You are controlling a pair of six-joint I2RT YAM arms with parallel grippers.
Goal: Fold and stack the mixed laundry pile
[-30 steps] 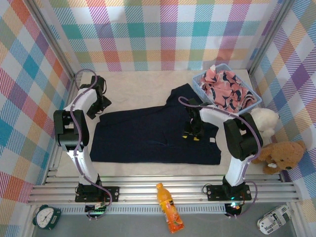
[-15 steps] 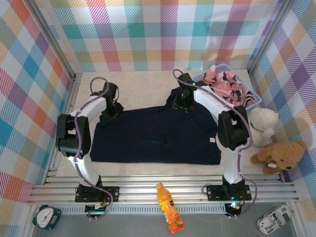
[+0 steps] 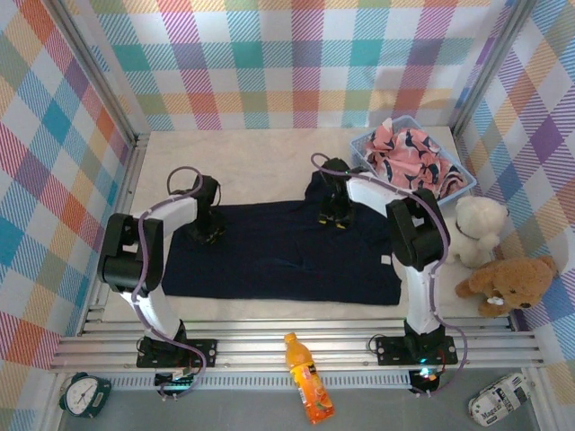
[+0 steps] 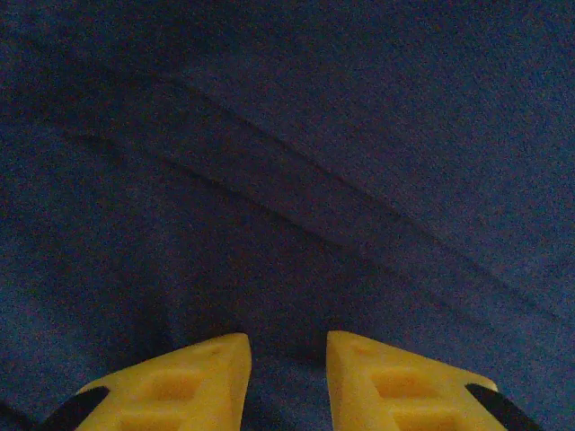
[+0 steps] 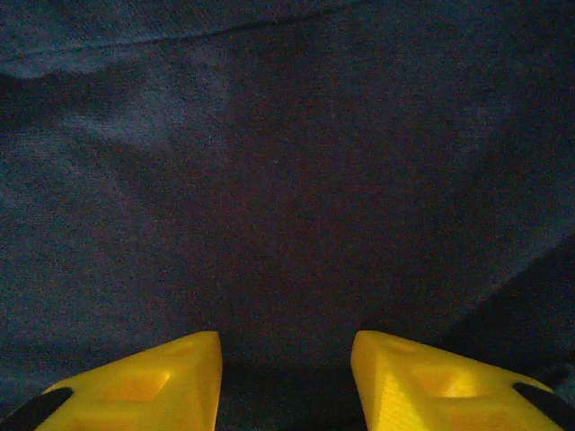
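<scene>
Both arms have shifted within the last second. The left gripper and right gripper, fingers parted, now press on the far edge of the navy shirt, which lies flat on the table. This is probably the start of a fold. The pink garment waits in the basket.

The shirt lies spread across the middle of the table; the left gripper is down over its far corner at 10 o'clock, the right gripper over its far edge at 1 o'clock; the basket stands at 2 o'clock, near the shirt, with the other garment in it; one teddy bear sits at 3 o'clock, a second bear at 4 o'clock; a bottle lies at 6 o'clock, between the arm bases; a clock lies at 8 o'clock.
</scene>
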